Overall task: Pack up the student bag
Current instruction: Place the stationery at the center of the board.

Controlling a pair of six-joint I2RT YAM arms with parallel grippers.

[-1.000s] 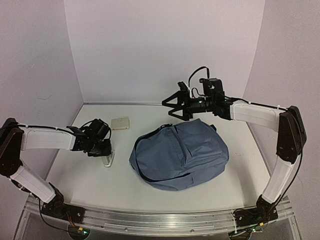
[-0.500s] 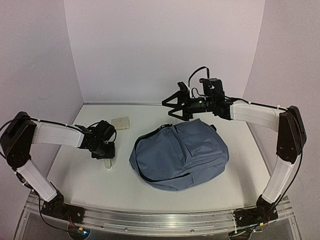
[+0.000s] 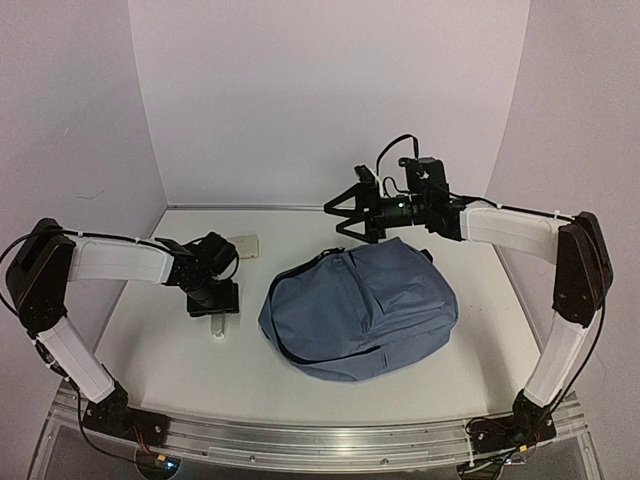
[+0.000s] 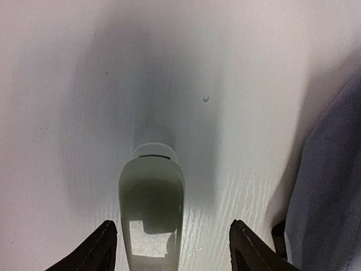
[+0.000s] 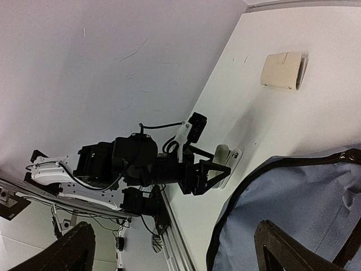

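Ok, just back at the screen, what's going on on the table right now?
The left gripper is low over a small pale stapler on the table. Its jaws are open on either side of the stapler, not gripping it. The right gripper hangs above the far edge of the student bag with jaws wide open, holding nothing. The bag lies slumped mid-table. A small cream block sits near the back wall, untouched.

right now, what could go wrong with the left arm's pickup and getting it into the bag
The small pale item lies off-centre between the open jaws of the left gripper, so closing may shove it aside. The right gripper hovers open above the student bag, so nothing holds its mouth open.
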